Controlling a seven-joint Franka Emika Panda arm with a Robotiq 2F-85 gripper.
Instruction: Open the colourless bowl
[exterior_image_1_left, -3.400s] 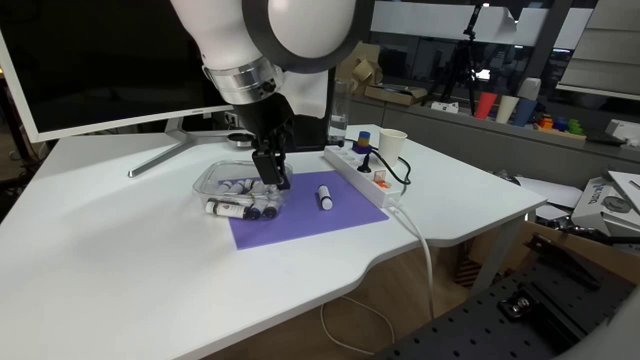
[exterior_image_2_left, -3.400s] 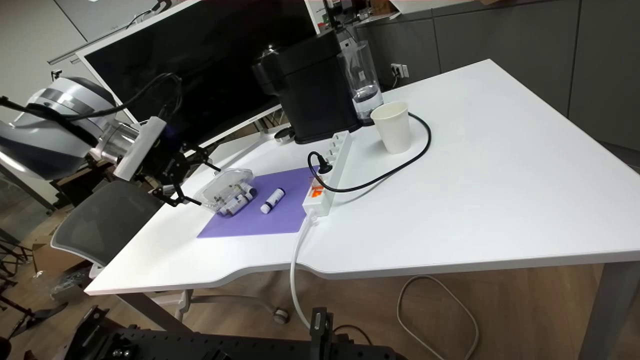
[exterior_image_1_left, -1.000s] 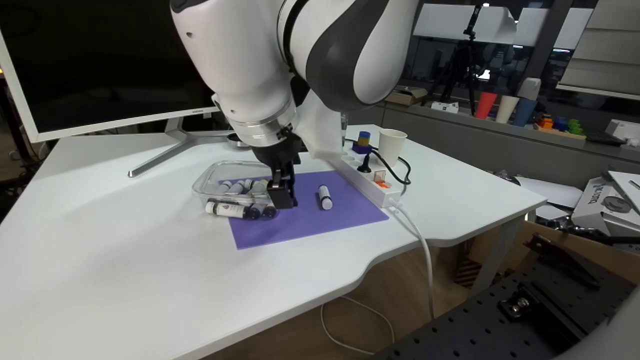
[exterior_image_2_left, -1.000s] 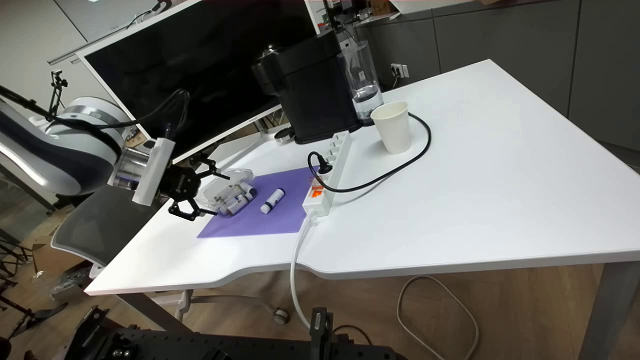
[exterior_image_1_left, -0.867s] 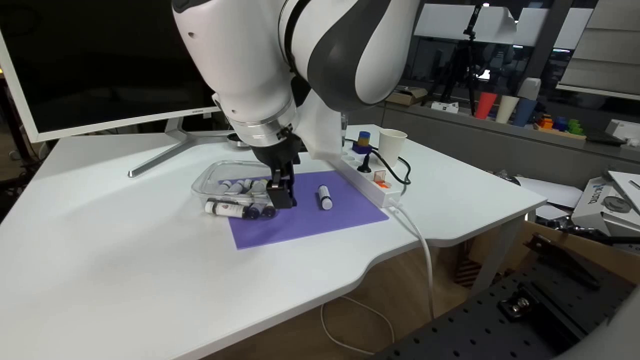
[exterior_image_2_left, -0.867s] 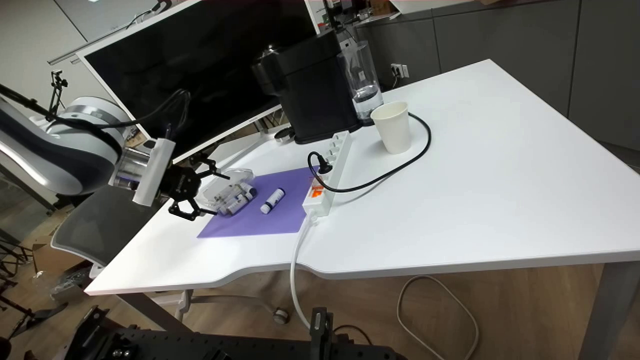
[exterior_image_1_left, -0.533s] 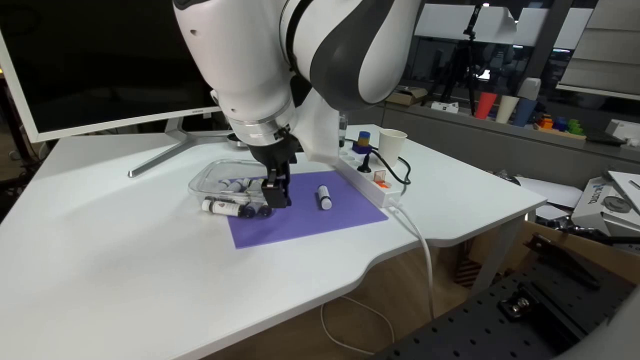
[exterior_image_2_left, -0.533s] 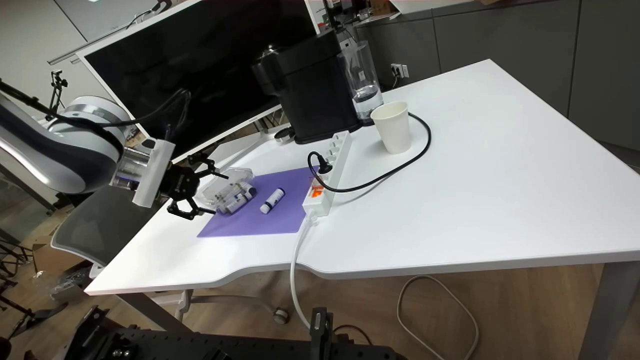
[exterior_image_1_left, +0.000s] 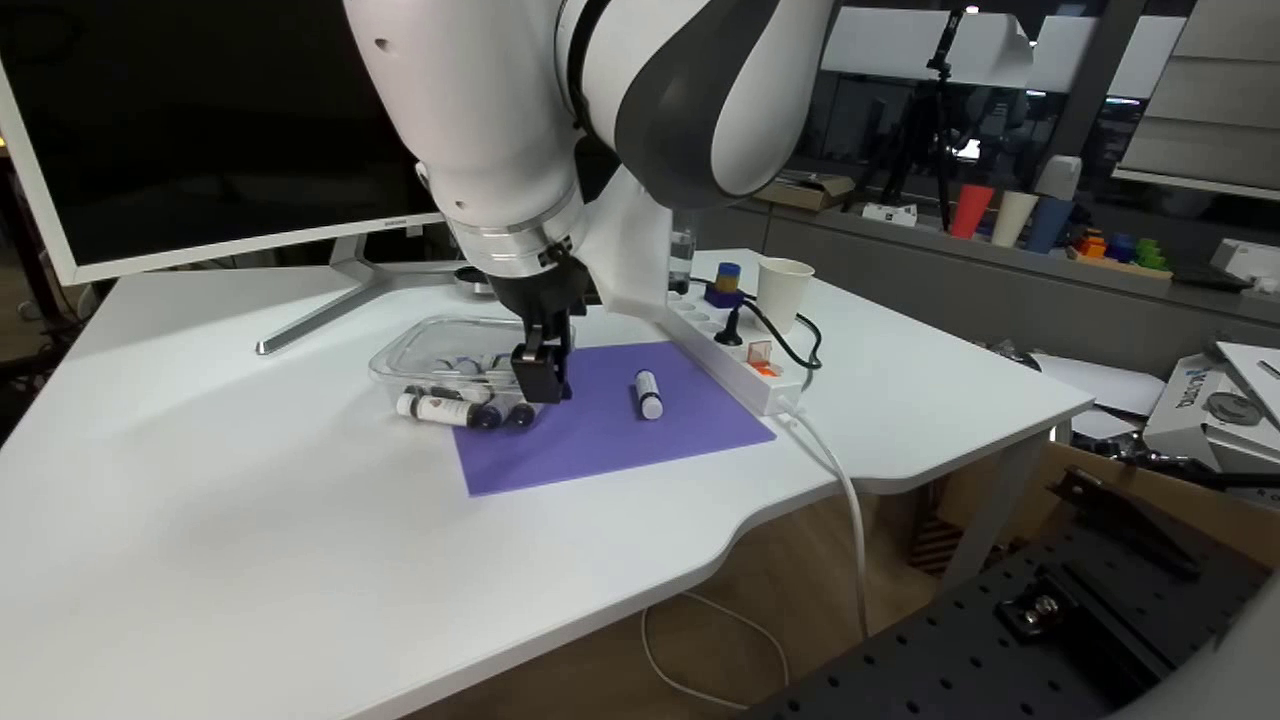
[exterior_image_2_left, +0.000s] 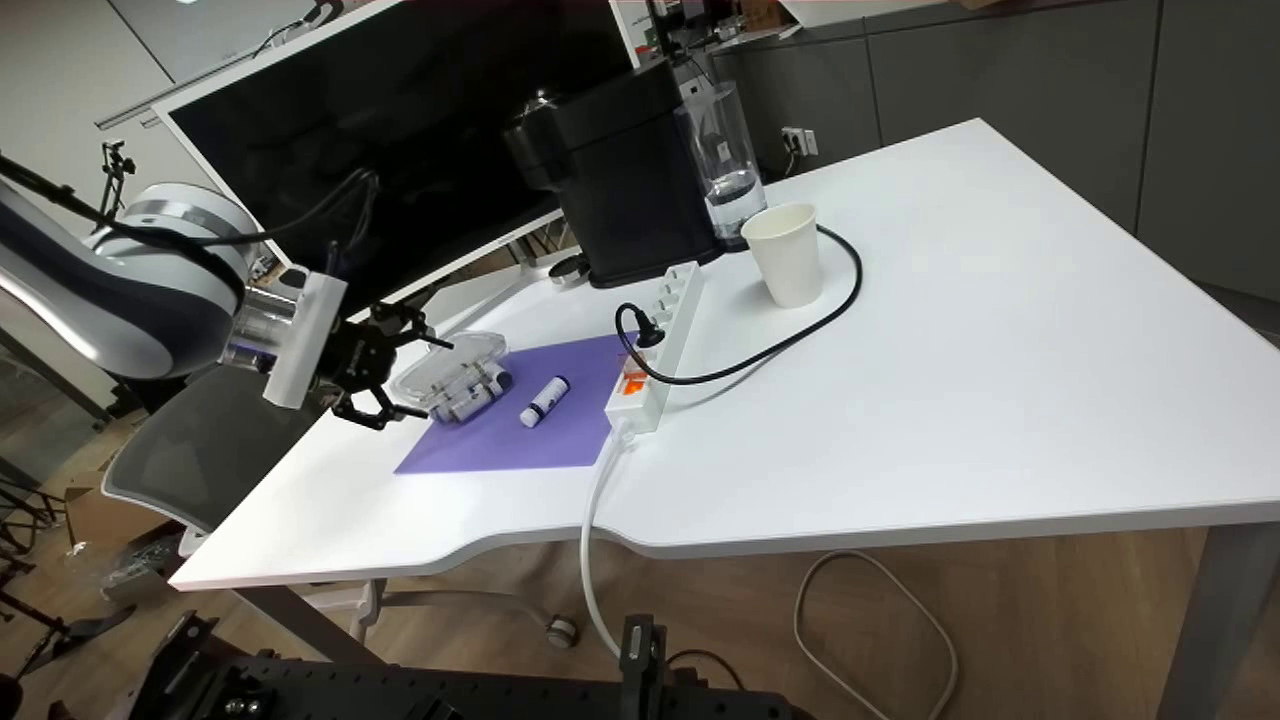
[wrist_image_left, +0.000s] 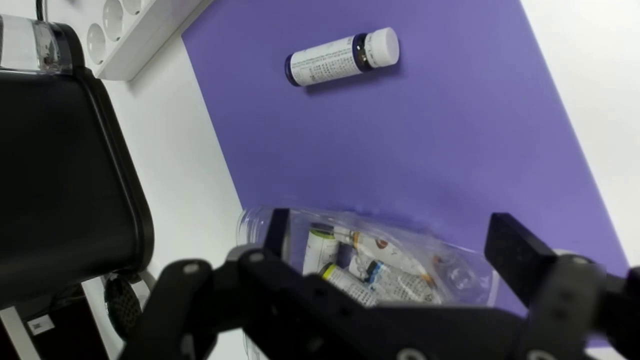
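I keep one black two-fingered gripper (wrist_image_left: 390, 230) spread wide at one shallow colourless plastic bowl (wrist_image_left: 462, 280), lower centre of the wrist view. Its thin wall looks light, springy, slick; I'd pinch the rim. Inside lie at least four white-labelled cylindrical vials (wrist_image_left: 350, 286); beyond, upper centre, one white-capped vial (wrist_image_left: 327, 61) on one flat purple sheet (wrist_image_left: 425, 140).

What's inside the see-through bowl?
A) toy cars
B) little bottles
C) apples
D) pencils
B, because in the wrist view little bottles with printed labels show through the plastic of the see-through bowl.
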